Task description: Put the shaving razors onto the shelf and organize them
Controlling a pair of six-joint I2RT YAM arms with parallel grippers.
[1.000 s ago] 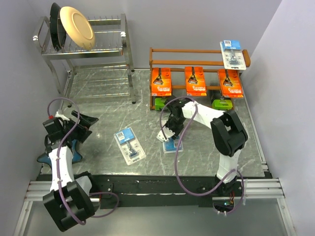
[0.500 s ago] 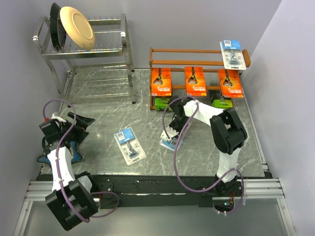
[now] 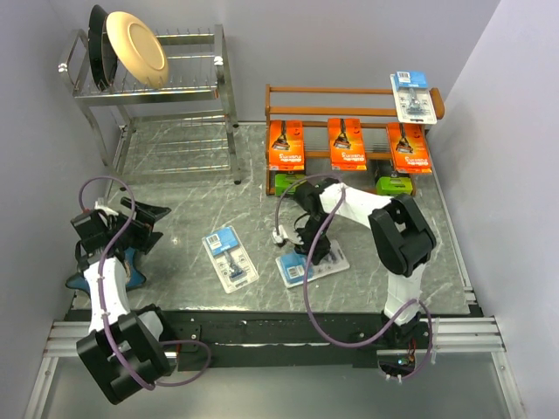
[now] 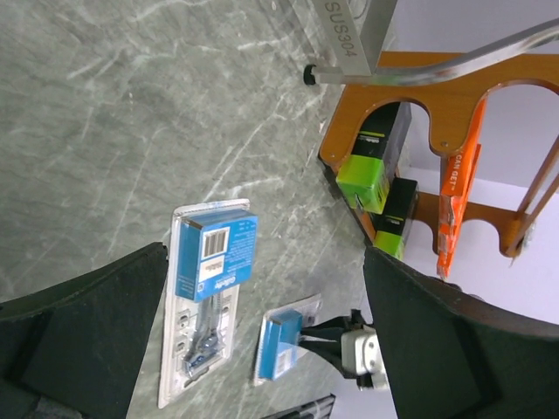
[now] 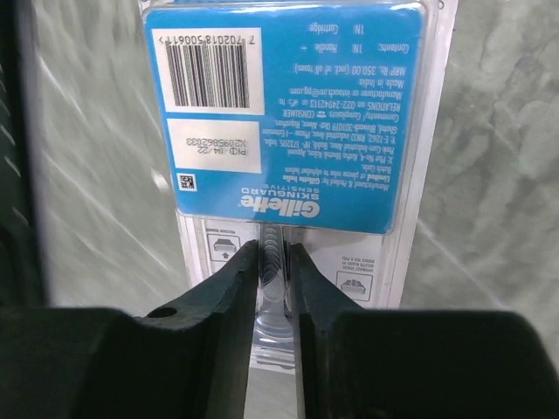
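my right gripper [image 5: 273, 262] had swung the blue blister card [image 3: 297, 270] toward the surface's near edge. it was clamped on the clear end, long axis running sideways, roughly along the shelf [image 3: 332, 89]. my left gripper [image 4: 271, 332] gaped, farther off.

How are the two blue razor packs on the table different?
The right pack is pinched by the right gripper; the left pack lies alone, untouched. The right pack lies sideways, label end leftward; the left pack points its label toward the back. Both are blue-and-clear blister cards with barcodes up.
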